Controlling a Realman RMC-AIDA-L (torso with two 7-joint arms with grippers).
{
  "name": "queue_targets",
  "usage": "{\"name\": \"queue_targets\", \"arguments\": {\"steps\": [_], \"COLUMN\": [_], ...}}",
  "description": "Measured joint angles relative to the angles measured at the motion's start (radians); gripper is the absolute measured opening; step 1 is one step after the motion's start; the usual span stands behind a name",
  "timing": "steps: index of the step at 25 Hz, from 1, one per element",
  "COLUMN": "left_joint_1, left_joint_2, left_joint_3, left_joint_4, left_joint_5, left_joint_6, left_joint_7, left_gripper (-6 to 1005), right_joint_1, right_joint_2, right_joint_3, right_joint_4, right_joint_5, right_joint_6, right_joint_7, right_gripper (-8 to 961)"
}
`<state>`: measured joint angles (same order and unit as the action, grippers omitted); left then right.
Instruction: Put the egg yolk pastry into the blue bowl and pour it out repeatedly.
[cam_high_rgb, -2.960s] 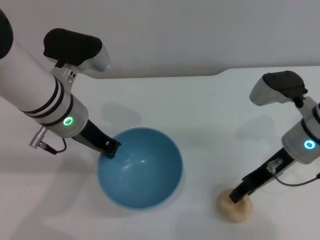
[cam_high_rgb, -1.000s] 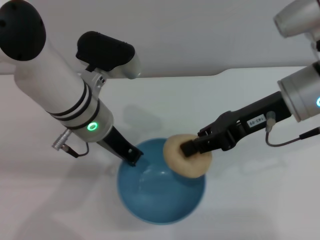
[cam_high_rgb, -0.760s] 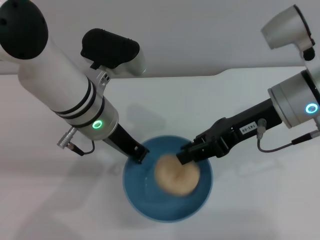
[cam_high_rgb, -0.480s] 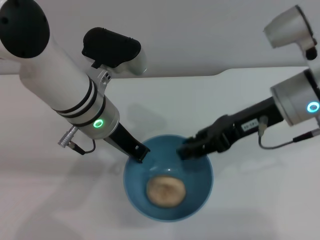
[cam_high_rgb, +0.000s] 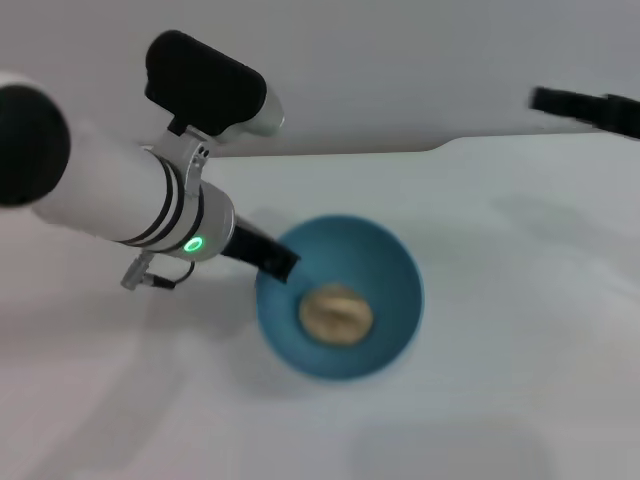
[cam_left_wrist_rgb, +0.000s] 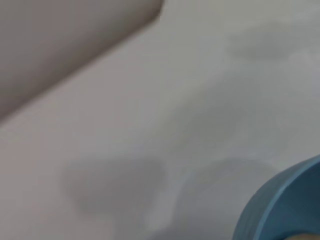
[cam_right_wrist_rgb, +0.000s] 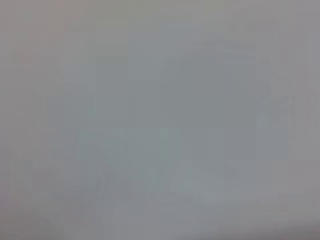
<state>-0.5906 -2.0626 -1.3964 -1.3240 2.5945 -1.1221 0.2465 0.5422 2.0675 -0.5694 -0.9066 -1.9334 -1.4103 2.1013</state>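
Note:
The egg yolk pastry (cam_high_rgb: 335, 311) lies inside the blue bowl (cam_high_rgb: 385, 262), near its middle. My left gripper (cam_high_rgb: 277, 263) is shut on the bowl's left rim and holds it over the white table. In the left wrist view only part of the bowl shows, with a bit of the pastry inside, above the table surface. My right gripper (cam_high_rgb: 545, 99) is a dark bar at the far upper right, well away from the bowl and holding nothing that I can see. The right wrist view shows only plain grey.
The white table (cam_high_rgb: 500, 300) spreads around the bowl, with its back edge (cam_high_rgb: 440, 148) against a grey wall. No other objects show on it.
My right gripper let the pastry drop into the bowl, then drew back to the upper right. My left arm has swung, carrying the bowl a little farther back.

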Motion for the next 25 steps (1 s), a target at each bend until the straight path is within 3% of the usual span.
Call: {"name": "queue_targets", "arguments": {"steps": [4,11,14,18,19,20,21,25], "left_joint_1": [0.109,0.302,0.325,0.349,0.349,0.350,0.344,0.335], "left_joint_2": [0.001,0.002,0.001,-0.002,-0.002,-0.003,-0.004,-0.006], "left_joint_3": [0.022,0.146,0.198,0.292,0.292,0.353,0.383,0.436], "left_joint_4": [-0.102,-0.248,-0.242,-0.168,-0.168,-0.117,-0.084,-0.016], "left_joint_5": [0.027,0.170,0.228,0.253,0.253,0.254,0.255,0.255], "left_joint_6": [0.147,0.485,0.585,0.828,0.828,0.965,1.023,1.152], "left_joint_7": [0.001,0.013,0.016,0.016,0.016,0.028,0.044,0.085], "left_gripper": [-1,-1,-1,-1,-1,-1,-1,-1], "right_joint_1": [-0.104,-0.177,-0.203,-0.212,-0.213,-0.213,-0.214,-0.211], "right_joint_2": [0.000,-0.002,-0.004,-0.004,-0.003,-0.003,-0.003,-0.003], "right_joint_3": [0.056,0.188,0.212,0.214,0.214,0.214,0.215,0.215], "right_joint_4": [0.085,0.278,0.308,0.310,0.311,0.314,0.317,0.325], "right_joint_5": [0.120,0.166,0.167,0.167,0.167,0.167,0.167,0.168], "right_joint_6": [0.083,0.180,0.196,0.198,0.198,0.196,0.195,0.193], "right_joint_7": [-0.138,-0.276,-0.301,-0.302,-0.302,-0.302,-0.302,-0.301], "right_gripper": [355,355,355,355,355,355,355,355]}}
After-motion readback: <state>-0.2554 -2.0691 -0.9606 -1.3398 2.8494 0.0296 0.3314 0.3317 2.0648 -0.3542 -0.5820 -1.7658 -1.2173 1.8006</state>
